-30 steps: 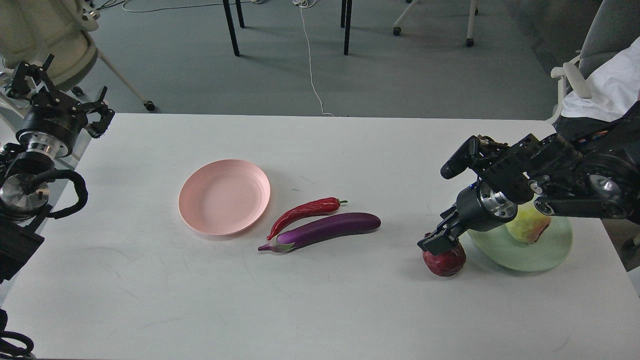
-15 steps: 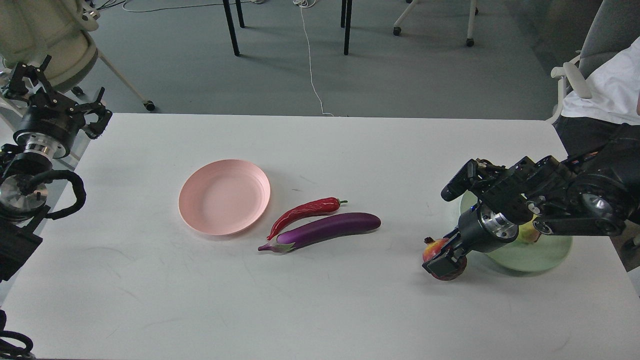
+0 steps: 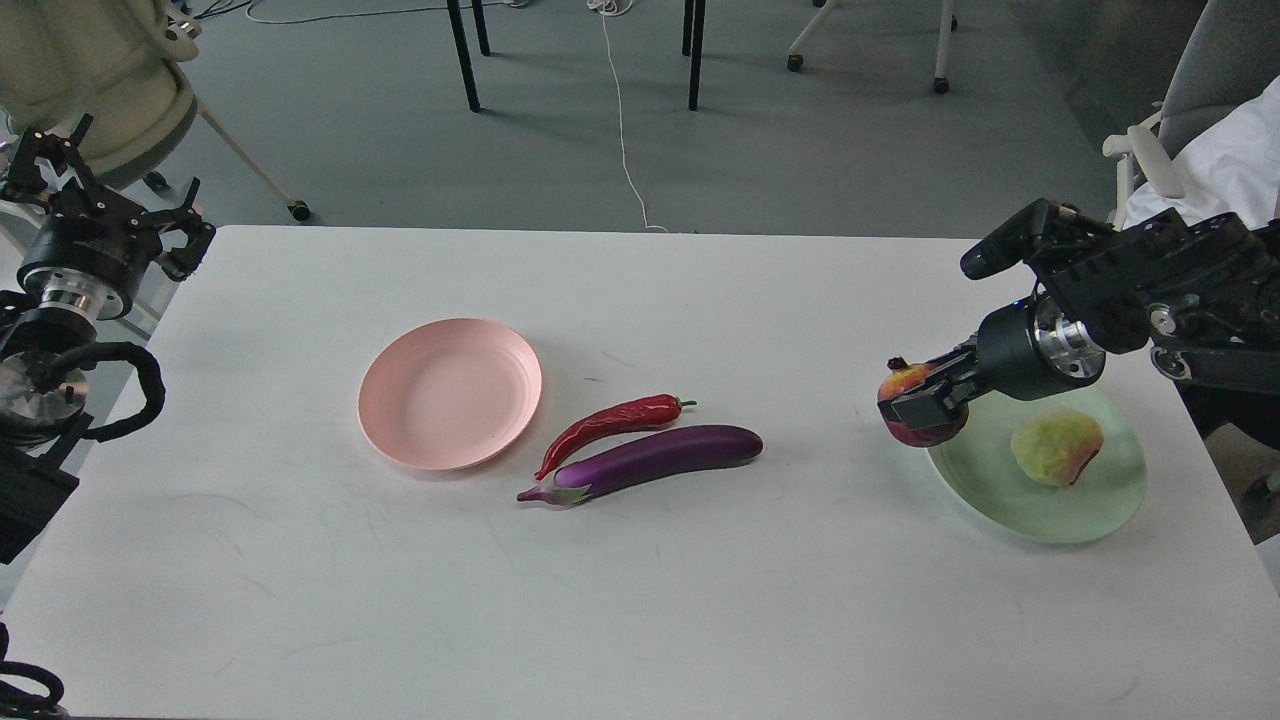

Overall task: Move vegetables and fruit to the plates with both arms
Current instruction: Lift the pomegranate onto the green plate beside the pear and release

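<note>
My right gripper (image 3: 922, 402) is shut on the dark red pomegranate-like fruit (image 3: 908, 384) and holds it in the air over the left rim of the mint green plate (image 3: 1000, 495). The pale yellow-green lumpy fruit (image 3: 1055, 447) lies on that plate. The purple eggplant (image 3: 650, 459) and the red chili pepper (image 3: 608, 424) lie side by side in the middle of the table. The pink plate (image 3: 450, 394) is to their left with nothing on it. My left gripper (image 3: 110, 205) is raised off the table's far left corner, fingers spread and empty.
The white table (image 3: 640, 600) ends just right of the green plate. Beyond the far edge are chair and table legs (image 3: 462, 55) and a white cable (image 3: 622, 130) on the floor. A grey chair with a white cloth (image 3: 1205, 140) stands at the right.
My right gripper closed on the pomegranate-like fruit on the table, lifted it and carried it up and right to the green plate's left rim. My left arm drifted slightly left.
</note>
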Available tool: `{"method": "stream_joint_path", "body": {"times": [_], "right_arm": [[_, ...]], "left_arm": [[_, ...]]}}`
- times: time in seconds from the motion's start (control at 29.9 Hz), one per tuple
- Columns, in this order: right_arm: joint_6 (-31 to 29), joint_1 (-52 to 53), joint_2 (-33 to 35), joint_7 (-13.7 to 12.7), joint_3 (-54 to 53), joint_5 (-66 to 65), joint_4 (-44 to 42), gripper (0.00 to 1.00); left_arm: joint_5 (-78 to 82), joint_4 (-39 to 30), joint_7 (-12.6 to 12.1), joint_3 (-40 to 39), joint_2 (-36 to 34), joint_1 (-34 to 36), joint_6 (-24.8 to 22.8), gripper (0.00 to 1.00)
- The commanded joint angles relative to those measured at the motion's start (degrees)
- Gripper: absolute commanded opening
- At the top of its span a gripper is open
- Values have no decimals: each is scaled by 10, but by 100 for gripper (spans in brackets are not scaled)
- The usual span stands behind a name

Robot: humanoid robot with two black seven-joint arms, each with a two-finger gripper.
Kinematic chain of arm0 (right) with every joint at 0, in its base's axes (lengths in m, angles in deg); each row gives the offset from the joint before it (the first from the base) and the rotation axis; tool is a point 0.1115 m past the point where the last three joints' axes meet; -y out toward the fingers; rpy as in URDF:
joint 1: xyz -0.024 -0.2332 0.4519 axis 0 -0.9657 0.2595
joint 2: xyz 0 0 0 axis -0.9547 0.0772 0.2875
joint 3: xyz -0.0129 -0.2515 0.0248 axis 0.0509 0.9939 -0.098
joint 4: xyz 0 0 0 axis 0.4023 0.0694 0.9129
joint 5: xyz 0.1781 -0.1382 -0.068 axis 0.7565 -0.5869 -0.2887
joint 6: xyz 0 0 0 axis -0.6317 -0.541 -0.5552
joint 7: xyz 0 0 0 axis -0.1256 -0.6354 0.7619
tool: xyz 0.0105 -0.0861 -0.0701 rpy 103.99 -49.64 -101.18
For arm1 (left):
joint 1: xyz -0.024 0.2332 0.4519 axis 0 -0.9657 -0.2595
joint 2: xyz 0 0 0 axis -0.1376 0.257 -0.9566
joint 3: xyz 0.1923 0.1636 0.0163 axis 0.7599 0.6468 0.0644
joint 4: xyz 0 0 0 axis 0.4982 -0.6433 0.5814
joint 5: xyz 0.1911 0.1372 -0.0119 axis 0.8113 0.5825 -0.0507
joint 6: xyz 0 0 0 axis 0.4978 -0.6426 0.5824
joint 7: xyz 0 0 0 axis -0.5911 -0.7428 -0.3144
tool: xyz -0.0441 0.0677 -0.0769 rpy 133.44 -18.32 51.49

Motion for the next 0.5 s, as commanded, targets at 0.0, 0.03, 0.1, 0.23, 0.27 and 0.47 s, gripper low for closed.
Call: {"method": "stream_joint_path", "body": {"times": [0.0,0.03,0.1,0.23,0.27,0.47], "right_arm": [[0,-16,61,-1,-1,-2,-3,60],[3,-26,72,-1,-2,-2,-6,60],[19,-55,82,-1,-8,-2,-10,60],[42,-104,83,-1,-24,-2,-21,60],[42,-111,82,-1,-28,-2,-26,60],[42,-131,75,-2,-50,-2,-37,68]], "left_arm": [[0,0,-1,0,0,0,0,98],[0,0,-1,0,1,0,0,98],[0,0,-1,1,4,-2,0,98],[0,-1,-2,1,7,-3,0,98],[0,-1,-2,1,7,-3,0,98],[1,-1,-2,1,1,-2,0,98]]}}
